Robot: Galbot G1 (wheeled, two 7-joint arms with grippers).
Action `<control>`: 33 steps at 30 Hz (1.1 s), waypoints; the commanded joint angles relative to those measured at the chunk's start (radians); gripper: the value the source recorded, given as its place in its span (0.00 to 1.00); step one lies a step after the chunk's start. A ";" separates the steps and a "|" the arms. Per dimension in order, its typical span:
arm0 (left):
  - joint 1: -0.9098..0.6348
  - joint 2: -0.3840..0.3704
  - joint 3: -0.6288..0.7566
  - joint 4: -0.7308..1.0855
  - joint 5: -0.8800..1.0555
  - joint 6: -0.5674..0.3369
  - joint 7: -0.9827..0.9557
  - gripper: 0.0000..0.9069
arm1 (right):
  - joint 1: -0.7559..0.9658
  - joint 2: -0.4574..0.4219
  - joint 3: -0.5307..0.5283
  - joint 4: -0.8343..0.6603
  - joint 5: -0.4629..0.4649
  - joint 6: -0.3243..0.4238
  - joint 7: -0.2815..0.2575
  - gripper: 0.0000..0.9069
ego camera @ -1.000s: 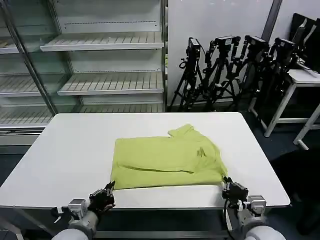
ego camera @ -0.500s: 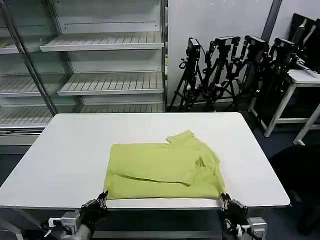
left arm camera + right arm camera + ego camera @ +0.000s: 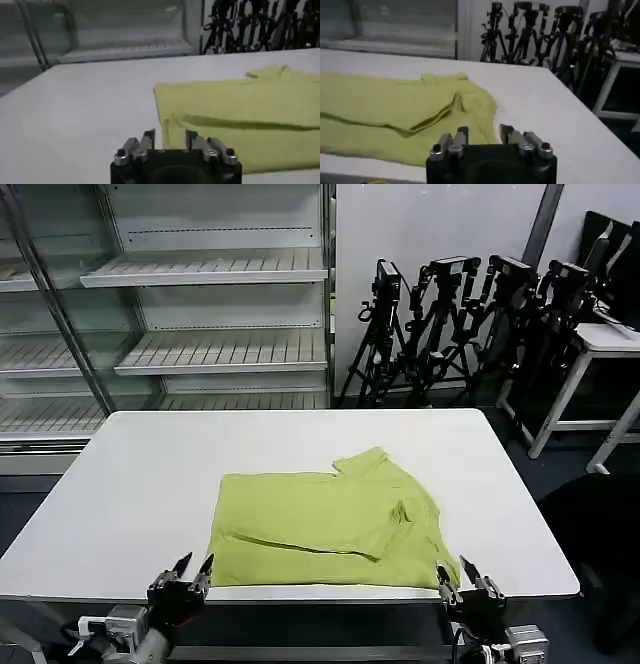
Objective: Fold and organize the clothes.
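Observation:
The lime T-shirt (image 3: 325,522) lies folded into a rough rectangle on the white table (image 3: 130,474), with a sleeve sticking out at its far right corner. Its near hem reaches the table's front edge. My left gripper (image 3: 190,566) sits open just off the shirt's near left corner, holding nothing. My right gripper (image 3: 455,572) is open at the near right corner, also empty. In the left wrist view the shirt (image 3: 240,115) lies beyond the open left gripper (image 3: 169,135). The right wrist view shows the shirt (image 3: 395,110) ahead of the open right gripper (image 3: 481,131).
Metal shelving (image 3: 200,314) stands behind the table on the left. Several black tripods (image 3: 470,314) lean against the back wall. A white desk (image 3: 600,374) stands at the far right. Bare tabletop runs on both sides of the shirt.
Both grippers pulled the shirt's near hem toward the front edge, then opened and let go. The shirt now lies flat and lower on the table.

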 commanded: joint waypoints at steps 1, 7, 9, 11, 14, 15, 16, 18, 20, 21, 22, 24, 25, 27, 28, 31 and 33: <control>-0.074 0.028 -0.020 -0.017 -0.173 0.019 -0.087 1.00 | 0.170 -0.029 -0.032 -0.066 0.015 -0.012 0.036 1.00; -0.237 0.092 0.055 0.065 -0.233 0.019 -0.101 1.00 | 0.453 -0.052 -0.168 -0.210 0.117 -0.075 0.131 1.00; -0.301 0.102 0.085 0.090 -0.234 0.019 -0.100 1.00 | 0.525 -0.049 -0.215 -0.260 0.142 -0.085 0.154 1.00; -0.371 0.112 0.123 0.142 -0.234 0.019 -0.100 1.00 | 0.600 -0.045 -0.260 -0.309 0.165 -0.086 0.174 1.00; -0.461 0.125 0.192 0.212 -0.232 0.020 -0.104 1.00 | 0.709 -0.041 -0.308 -0.379 0.211 -0.087 0.196 1.00; -0.490 0.126 0.210 0.230 -0.230 0.020 -0.104 1.00 | 0.750 -0.038 -0.323 -0.406 0.230 -0.088 0.208 1.00; -0.515 0.127 0.229 0.260 -0.226 0.021 -0.105 1.00 | 0.767 -0.034 -0.331 -0.429 0.235 -0.088 0.214 1.00; -0.569 0.125 0.278 0.326 -0.214 0.021 -0.109 1.00 | 0.839 -0.023 -0.360 -0.489 0.262 -0.088 0.223 1.00; -0.605 0.123 0.303 0.357 -0.211 0.021 -0.113 1.00 | 0.892 -0.012 -0.385 -0.532 0.284 -0.088 0.234 1.00; -0.629 0.122 0.328 0.371 -0.207 0.021 -0.117 1.00 | 0.919 -0.006 -0.397 -0.551 0.285 -0.088 0.239 1.00; -0.645 0.121 0.337 0.386 -0.203 0.021 -0.119 1.00 | 0.943 -0.002 -0.408 -0.578 0.291 -0.088 0.241 1.00; -0.685 0.122 0.373 0.410 -0.204 0.023 -0.120 1.00 | 0.980 0.004 -0.426 -0.621 0.310 -0.088 0.246 1.00; -0.694 0.121 0.383 0.415 -0.205 0.023 -0.121 1.00 | 0.995 0.007 -0.434 -0.644 0.316 -0.088 0.248 1.00; -0.723 0.120 0.403 0.438 -0.215 0.023 -0.121 1.00 | 1.023 0.017 -0.444 -0.697 0.330 -0.088 0.258 1.00; -0.736 0.119 0.412 0.450 -0.220 0.023 -0.121 1.00 | 1.033 0.024 -0.447 -0.721 0.335 -0.089 0.263 1.00; -0.785 0.112 0.434 0.503 -0.236 0.023 -0.123 1.00 | 1.065 0.047 -0.454 -0.785 0.352 -0.089 0.275 1.00; -0.817 0.101 0.447 0.543 -0.245 0.023 -0.128 1.00 | 1.085 0.062 -0.455 -0.818 0.365 -0.089 0.281 1.00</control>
